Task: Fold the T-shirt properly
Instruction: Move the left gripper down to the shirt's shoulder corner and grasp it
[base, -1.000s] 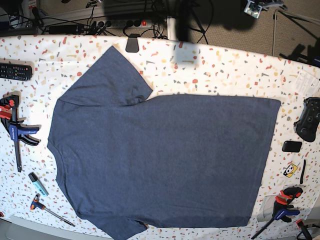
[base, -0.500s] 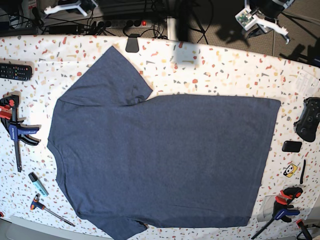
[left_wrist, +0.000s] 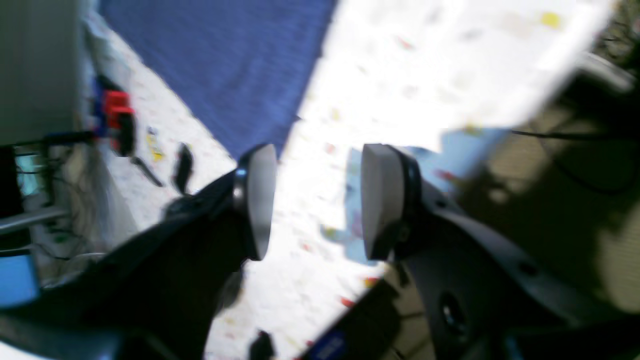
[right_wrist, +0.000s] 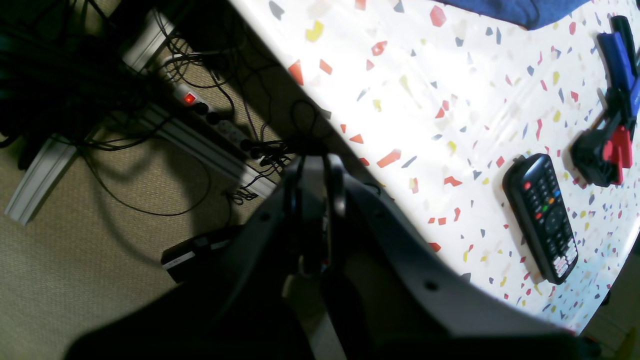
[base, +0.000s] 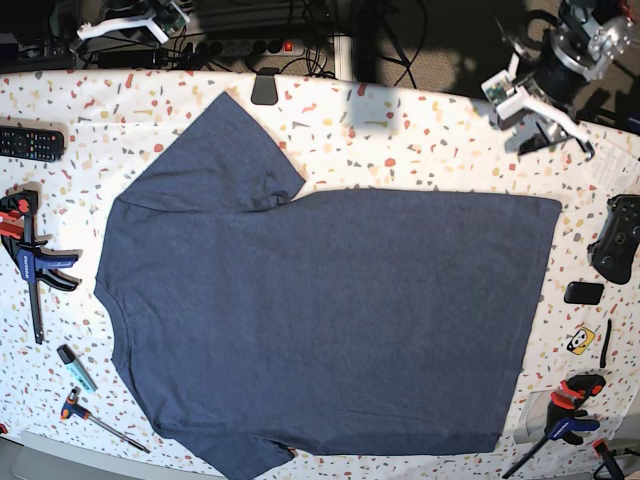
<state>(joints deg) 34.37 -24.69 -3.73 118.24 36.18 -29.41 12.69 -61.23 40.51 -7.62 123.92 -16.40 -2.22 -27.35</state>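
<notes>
Lying spread flat across the middle of the speckled table (base: 420, 140) in the base view: the T-shirt (base: 330, 320), plain navy side up, one sleeve pointing toward the upper left. Hovering at upper right, past the hem corner: left gripper (left_wrist: 317, 200), pads parted partway, grasping nothing. Sitting at upper left off the table edge: right gripper (right_wrist: 315, 200), clenched, empty. Resting near it: remote (right_wrist: 542, 217), clamp (right_wrist: 607, 145).

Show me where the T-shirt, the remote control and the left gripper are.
T-shirt (base: 330, 320): base view, middle of the body panel.
Remote control (right_wrist: 542, 217): right wrist view, its button face.
Left gripper (left_wrist: 317, 200): left wrist view, the gap midway between its open fingertips.
</notes>
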